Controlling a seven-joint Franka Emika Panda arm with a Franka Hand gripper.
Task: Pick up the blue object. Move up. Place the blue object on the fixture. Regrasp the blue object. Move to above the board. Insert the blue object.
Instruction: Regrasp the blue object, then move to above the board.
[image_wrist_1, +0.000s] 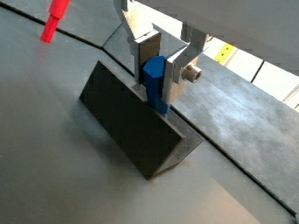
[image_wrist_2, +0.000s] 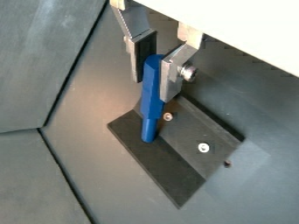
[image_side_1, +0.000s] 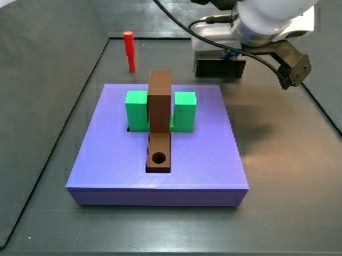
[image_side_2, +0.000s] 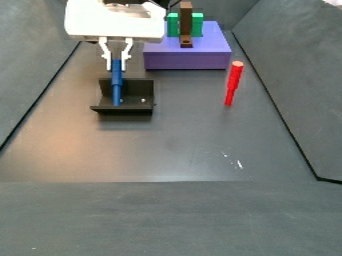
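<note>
The blue object (image_wrist_2: 149, 114) leans at a slant on the fixture (image_wrist_2: 187, 153), its lower end on the dark base plate. My gripper (image_wrist_2: 155, 89) is right above the fixture, shut on the blue object's upper end, with one silver finger on each side. Both wrist views show this; in a wrist view the blue object (image_wrist_1: 156, 79) rests against the fixture's dark wall (image_wrist_1: 128, 122). In a side view the gripper (image_side_2: 116, 62) holds the blue object (image_side_2: 116, 88) over the fixture (image_side_2: 127, 100). The board (image_side_1: 160, 140) lies apart from it, purple with green blocks and a brown bar.
A red peg (image_side_2: 234, 82) stands upright on the floor to one side of the fixture, also seen as the red peg (image_side_1: 130, 50) beyond the board. The board (image_side_2: 187, 52) sits behind the fixture. Dark walls bound the floor.
</note>
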